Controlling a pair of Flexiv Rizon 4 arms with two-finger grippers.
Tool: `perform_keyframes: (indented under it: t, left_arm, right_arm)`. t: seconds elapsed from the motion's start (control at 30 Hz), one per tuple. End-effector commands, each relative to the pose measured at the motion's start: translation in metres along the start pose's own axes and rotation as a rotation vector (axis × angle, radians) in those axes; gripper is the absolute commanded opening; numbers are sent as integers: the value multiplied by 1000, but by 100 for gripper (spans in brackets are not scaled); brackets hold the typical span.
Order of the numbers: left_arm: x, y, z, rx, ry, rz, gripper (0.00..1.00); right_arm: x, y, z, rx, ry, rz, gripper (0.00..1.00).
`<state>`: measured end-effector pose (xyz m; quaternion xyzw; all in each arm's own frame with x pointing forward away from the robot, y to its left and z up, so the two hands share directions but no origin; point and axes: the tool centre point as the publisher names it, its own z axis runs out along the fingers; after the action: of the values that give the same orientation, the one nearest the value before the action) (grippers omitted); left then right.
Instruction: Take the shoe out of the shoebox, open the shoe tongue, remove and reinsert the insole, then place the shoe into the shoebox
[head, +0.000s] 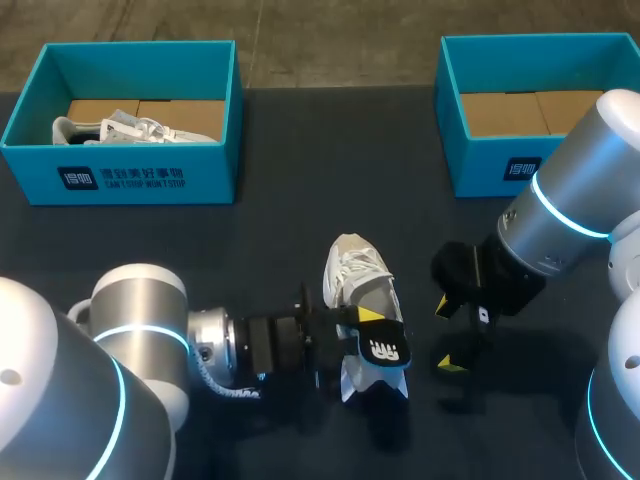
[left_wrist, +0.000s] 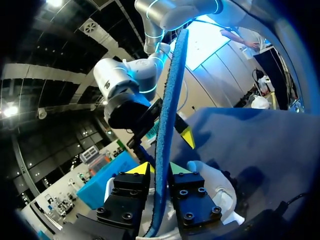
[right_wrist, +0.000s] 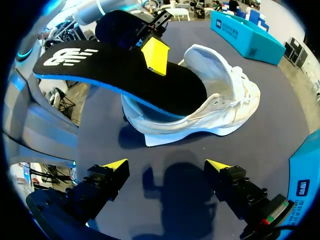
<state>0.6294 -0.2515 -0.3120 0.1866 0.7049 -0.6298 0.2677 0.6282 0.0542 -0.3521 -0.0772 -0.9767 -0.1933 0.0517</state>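
Already the shoe (head: 358, 275) has been taken out of its box and lies on the dark table (head: 270, 240) at the lower middle of the head view, toe pointing up the frame. Its tongue appears to be pulled open, judging from the right wrist view, where the mouth gapes wide. The insole (head: 382, 345) is clamped edge-on between the fingers of the left gripper (head: 362, 325); its front part is tucked inside the shoe while its heel end juts out over the collar. Whether it is being drawn out or fed back in cannot be told.

The right gripper (head: 447, 335) is held just right of the shoe, fingers spread wide with nothing between them.

The insole step is thus judged unfinished, and boxing the shoe is left to do. The shoebox (head: 490, 165) at upper right stands empty; the other box (head: 120, 175) at upper left holds a second shoe (head: 130, 128).
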Motion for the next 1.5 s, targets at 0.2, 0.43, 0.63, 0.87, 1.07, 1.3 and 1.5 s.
perform_keyframes:
  t: [0.2, 0.43, 0.63, 0.87, 1.07, 1.3, 1.5]
  left_arm:
    - [1, -10, 9, -110, 4, 13, 7]
    - [4, -1, 8, -111, 8, 7, 0]
    - [1, 10, 7, -104, 2, 9, 0]
    - [-2, 23, 5, -108, 10, 1, 0]
    - [-4, 30, 3, -107, 5, -6, 0]
    - [-5, 36, 3, -105, 9, -21, 0]
    - [-7, 40, 3, -96, 25, -27, 0]
  right_arm:
    - [1, 0, 0, 1, -2, 1, 100]
    - [1, 0, 0, 1, -2, 1, 100]
    - [1, 0, 0, 1, -2, 1, 100]
    - [1, 0, 0, 1, -2, 1, 100]
    - [1, 0, 0, 1, -2, 1, 100]
    - [1, 0, 0, 1, -2, 1, 100]
    - [1, 0, 0, 1, -2, 1, 100]
